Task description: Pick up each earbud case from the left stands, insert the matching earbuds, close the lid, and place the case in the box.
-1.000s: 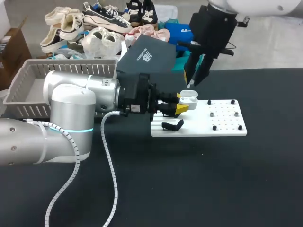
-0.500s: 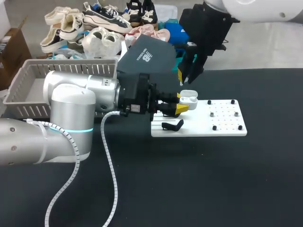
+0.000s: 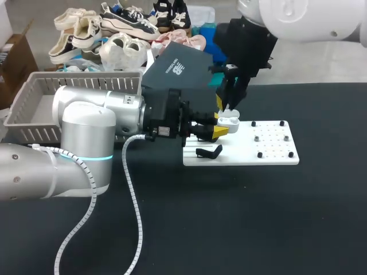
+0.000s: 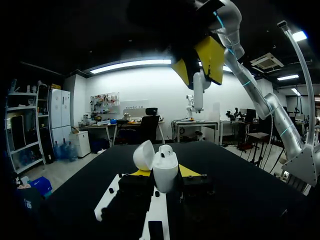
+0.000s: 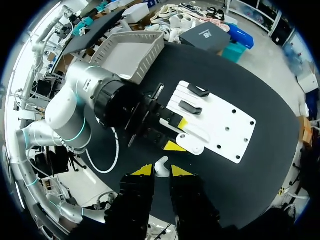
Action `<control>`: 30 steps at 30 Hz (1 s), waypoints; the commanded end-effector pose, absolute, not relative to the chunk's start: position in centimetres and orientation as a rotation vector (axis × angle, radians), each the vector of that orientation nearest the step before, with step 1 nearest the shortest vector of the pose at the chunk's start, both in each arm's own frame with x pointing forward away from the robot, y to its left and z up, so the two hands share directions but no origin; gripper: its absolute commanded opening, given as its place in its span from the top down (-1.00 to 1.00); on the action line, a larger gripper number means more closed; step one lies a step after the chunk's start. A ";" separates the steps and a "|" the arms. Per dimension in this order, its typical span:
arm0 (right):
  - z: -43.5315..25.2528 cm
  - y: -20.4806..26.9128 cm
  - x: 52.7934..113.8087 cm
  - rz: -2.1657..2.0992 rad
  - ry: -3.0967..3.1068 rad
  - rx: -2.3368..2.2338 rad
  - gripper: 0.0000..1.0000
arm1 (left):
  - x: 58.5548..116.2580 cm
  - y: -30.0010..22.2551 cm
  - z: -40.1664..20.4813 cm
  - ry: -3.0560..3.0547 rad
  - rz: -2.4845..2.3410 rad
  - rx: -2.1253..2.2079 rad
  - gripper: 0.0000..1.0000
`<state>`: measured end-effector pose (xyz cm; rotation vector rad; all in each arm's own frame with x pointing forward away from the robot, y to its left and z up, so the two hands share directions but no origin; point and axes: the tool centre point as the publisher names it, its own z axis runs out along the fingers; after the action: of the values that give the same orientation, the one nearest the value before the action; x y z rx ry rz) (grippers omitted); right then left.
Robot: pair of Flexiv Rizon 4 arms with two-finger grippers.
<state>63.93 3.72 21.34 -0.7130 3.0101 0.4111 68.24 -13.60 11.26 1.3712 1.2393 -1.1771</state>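
Note:
My left gripper (image 3: 220, 124) is shut on a white earbud case (image 3: 229, 121) and holds it upright over the left end of the white board (image 3: 269, 150). In the left wrist view the case (image 4: 165, 172) sits between the yellow tips with its lid (image 4: 144, 155) swung open. Straight above it hangs my right gripper (image 3: 225, 103), shut on a small white earbud (image 4: 198, 91). From the right wrist, that earbud (image 5: 161, 166) shows between its own yellow tips (image 5: 142, 170), over the open case (image 5: 192, 146).
A black stand (image 3: 209, 152) stays on the board's left part, and small black pegs (image 3: 260, 154) dot its right part. A grey basket (image 3: 34, 109) stands at the table's back left. A dark box lid (image 3: 179, 69) lies behind the board.
My right gripper, earbud in its fingers, shifted left and up, then came down close over the open case. The left arm and the case have not moved.

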 end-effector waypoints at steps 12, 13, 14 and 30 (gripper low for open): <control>19.3 4.0 64.8 0.395 3.015 -0.629 1.00 | 68.4 -13.6 11.2 1.237 -1.179 1.372 1.00; 19.3 4.0 64.8 0.392 3.014 -0.626 1.00 | 68.4 -13.6 11.2 1.237 -1.179 1.372 1.00; 19.1 3.9 64.9 0.385 3.005 -0.616 1.00 | 68.4 -13.6 11.2 1.237 -1.179 1.372 1.00; 17.7 3.4 65.3 0.365 2.967 -0.570 1.00 | 68.4 -13.6 11.2 1.237 -1.179 1.372 1.00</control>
<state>65.63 3.56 17.98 -0.5822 2.9821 0.3647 68.23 -13.60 11.26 1.3712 1.2393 -1.1771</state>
